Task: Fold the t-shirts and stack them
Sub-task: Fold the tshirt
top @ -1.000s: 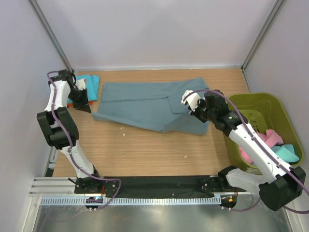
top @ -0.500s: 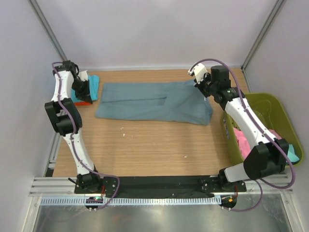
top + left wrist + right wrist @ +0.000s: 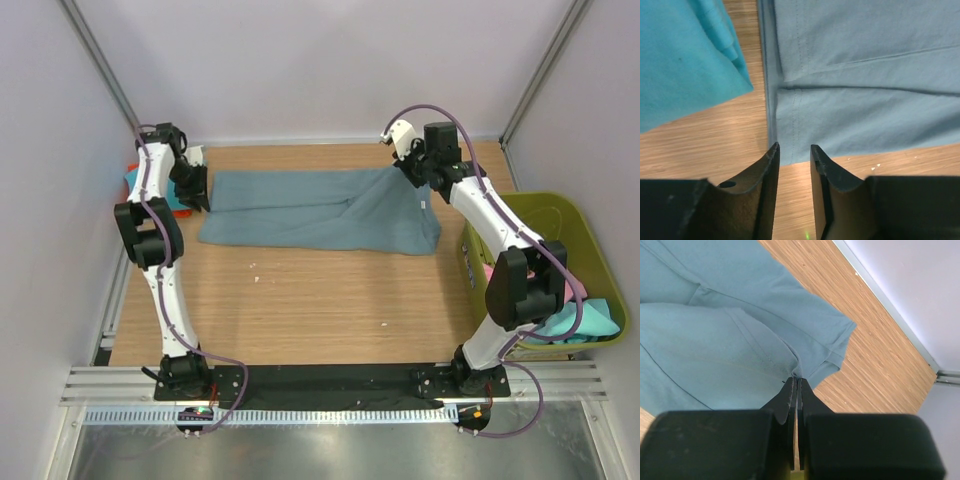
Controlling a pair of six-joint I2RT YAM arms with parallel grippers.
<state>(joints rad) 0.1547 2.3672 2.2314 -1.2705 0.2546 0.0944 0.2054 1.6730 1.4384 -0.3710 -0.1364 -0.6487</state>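
One slate-blue t-shirt (image 3: 320, 210), now folded lengthwise into a band across the far surface (image 3: 300, 310). Left claw (image 3: 794, 149): just released, narrowly parted, empty beside the shirt's left corner. Right claw (image 3: 797, 382): still pinching the right end. Crosswise fold probably next.

Near side of the blue-grey t-shirt (image 3: 310, 210): broad bare tabletop (image 3: 300, 300), free passage. Right: olive basket (image 3: 525, 197) blocks. Left: turquoise shirt (image 3: 680, 55) just beside, narrow gap. Behind: wall (image 3: 320, 70) close.
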